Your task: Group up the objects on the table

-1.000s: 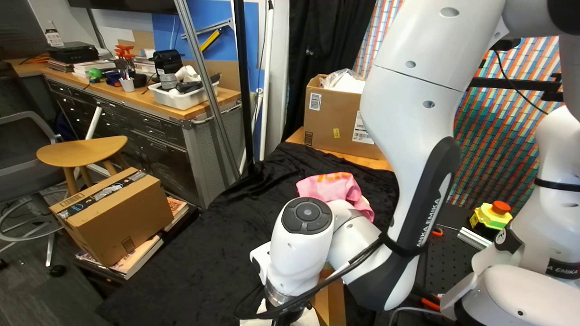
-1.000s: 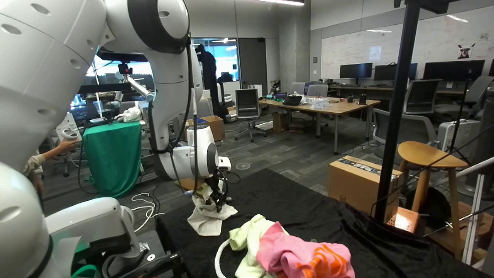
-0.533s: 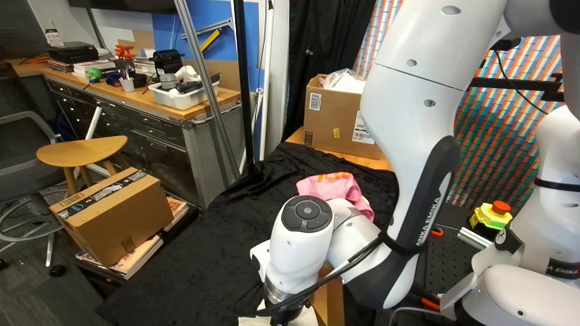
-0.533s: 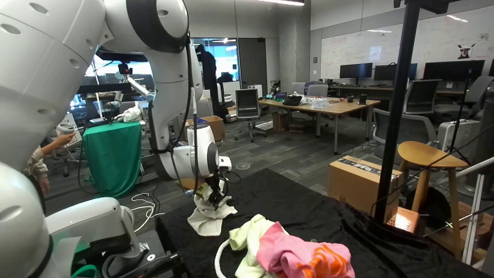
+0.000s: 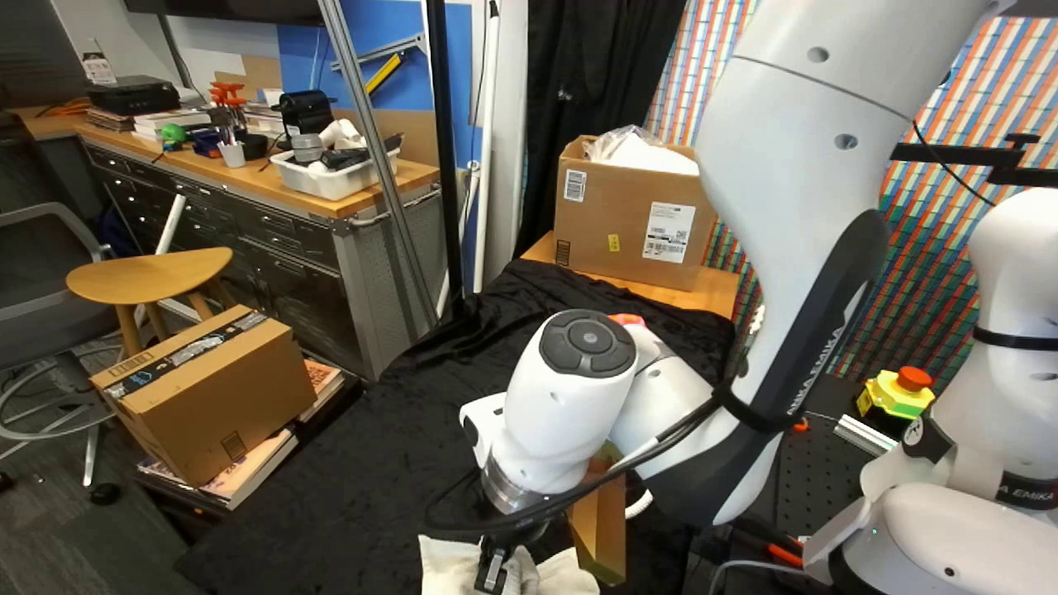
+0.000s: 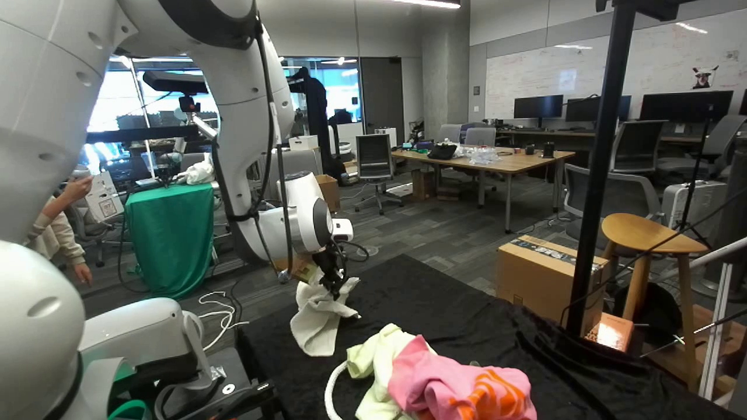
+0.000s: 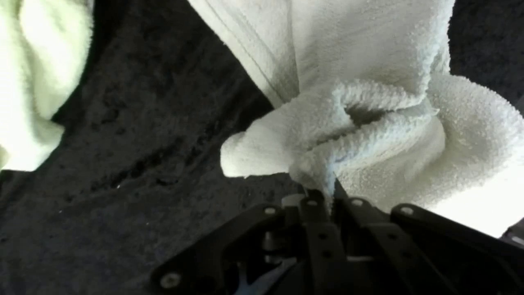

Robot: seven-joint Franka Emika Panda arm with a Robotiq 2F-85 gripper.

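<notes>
In the wrist view my gripper (image 7: 330,194) is shut on a fold of a white towel (image 7: 360,45), pinched up into a ridge between the fingertips. An exterior view shows the towel (image 6: 318,326) hanging in folds below the gripper (image 6: 332,289), its lower part down at the black-covered table. Apart from it lies a heap of cloth: pink with orange print (image 6: 449,379) over light green (image 6: 379,356). The green cloth (image 7: 45,69) also shows at the wrist view's left edge. A white rope-like loop (image 6: 330,391) sticks out beside the heap.
A brown cardboard piece (image 5: 602,529) stands close behind the gripper, partly hidden by the arm and cables. A large box (image 5: 628,219) sits at the table's far end. A black post (image 6: 598,175) rises at the table's side. A red stop button (image 5: 913,378) is near the arm's base.
The gripper has shut on the white towel and risen, drawing the towel's middle upward. The arm has shifted with it, covering more of the pink cloth. The cloth heap has stayed put.
</notes>
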